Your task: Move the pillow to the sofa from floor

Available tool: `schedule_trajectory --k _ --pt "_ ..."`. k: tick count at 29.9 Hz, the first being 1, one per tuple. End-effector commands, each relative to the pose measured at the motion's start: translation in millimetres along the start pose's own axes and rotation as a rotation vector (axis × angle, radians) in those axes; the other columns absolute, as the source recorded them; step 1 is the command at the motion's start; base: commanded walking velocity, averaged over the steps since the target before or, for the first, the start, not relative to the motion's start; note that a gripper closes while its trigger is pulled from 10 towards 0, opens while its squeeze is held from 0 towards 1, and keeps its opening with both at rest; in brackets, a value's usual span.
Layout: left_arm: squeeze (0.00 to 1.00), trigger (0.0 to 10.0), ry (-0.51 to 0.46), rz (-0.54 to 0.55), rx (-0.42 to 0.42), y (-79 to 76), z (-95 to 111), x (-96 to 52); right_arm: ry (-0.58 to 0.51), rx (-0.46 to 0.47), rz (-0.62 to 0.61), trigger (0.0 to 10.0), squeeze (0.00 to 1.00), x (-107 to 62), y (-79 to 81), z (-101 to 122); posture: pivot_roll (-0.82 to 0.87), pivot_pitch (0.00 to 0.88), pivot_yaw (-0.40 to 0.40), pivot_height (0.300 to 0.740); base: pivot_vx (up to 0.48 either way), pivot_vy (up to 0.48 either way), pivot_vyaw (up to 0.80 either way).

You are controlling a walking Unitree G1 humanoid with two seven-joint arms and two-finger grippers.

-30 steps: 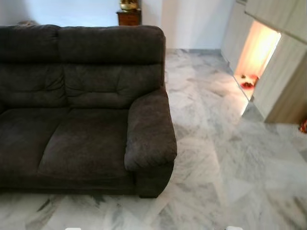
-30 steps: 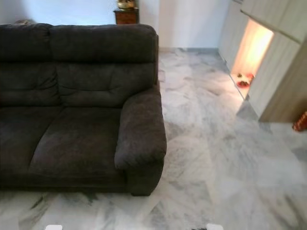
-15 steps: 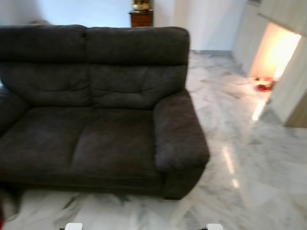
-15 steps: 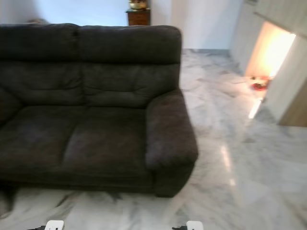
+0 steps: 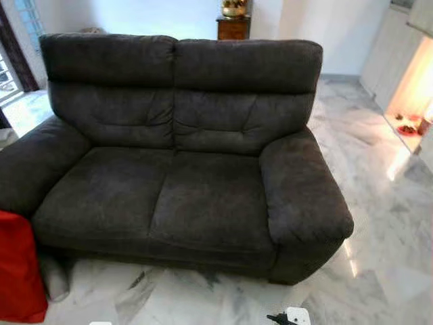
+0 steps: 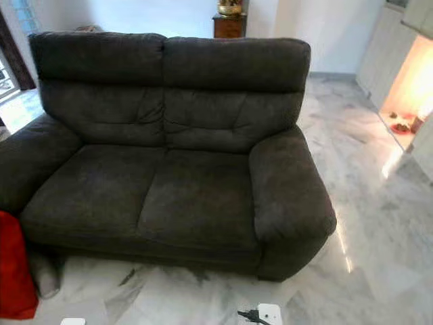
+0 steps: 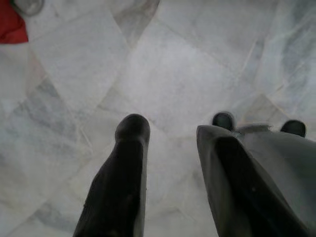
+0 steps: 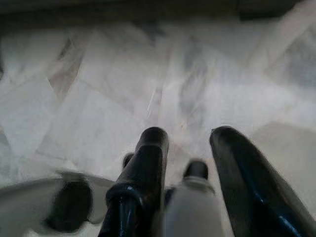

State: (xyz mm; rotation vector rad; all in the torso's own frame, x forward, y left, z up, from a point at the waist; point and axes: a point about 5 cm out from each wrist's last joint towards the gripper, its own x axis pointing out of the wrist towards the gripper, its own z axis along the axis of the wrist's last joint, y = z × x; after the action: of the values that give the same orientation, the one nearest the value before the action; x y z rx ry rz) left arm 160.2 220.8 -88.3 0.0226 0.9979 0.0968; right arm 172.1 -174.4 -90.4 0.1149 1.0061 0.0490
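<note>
Red pillow (image 5: 19, 271) beside sofa (image 5: 183, 156), on floor (image 5: 379, 223)

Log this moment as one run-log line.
pillow: red, on floor beside sofa | left gripper: open, empty, above floor | right gripper: open, empty

A pale marble floor (image 5: 379, 223) with grey veins is carrying everything here. A dark two-seat sofa (image 5: 189, 149) is standing on it, its seat bare. A red pillow (image 5: 17, 271) is sitting on the floor at the sofa's left front corner, touching the left armrest. Just beside the pillow, a grey object (image 5: 54, 277) is resting on the floor against the sofa base; what it is cannot be told. Far right, small red items (image 5: 408, 126) are lying inside a lit opening.
</note>
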Motion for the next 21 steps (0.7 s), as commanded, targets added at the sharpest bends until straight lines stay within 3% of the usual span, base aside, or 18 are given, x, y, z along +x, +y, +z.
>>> schedule_trajectory --k 1,21 --pt "0.0 10.0 0.01 0.023 0.033 10.6 -2.0 -1.6 -0.018 -0.003 0.018 10.0 0.0 2.2 7.5 6.5 0.0 0.0 0.038 0.74 0.0 0.461 0.0" --pt "0.0 10.0 0.005 0.025 0.035 11.0 -1.3 -1.6 -0.023 -0.033 0.043 10.0 0.0 3.0 11.5 9.3 0.0 0.0 0.043 0.74 0.0 0.464 0.0"
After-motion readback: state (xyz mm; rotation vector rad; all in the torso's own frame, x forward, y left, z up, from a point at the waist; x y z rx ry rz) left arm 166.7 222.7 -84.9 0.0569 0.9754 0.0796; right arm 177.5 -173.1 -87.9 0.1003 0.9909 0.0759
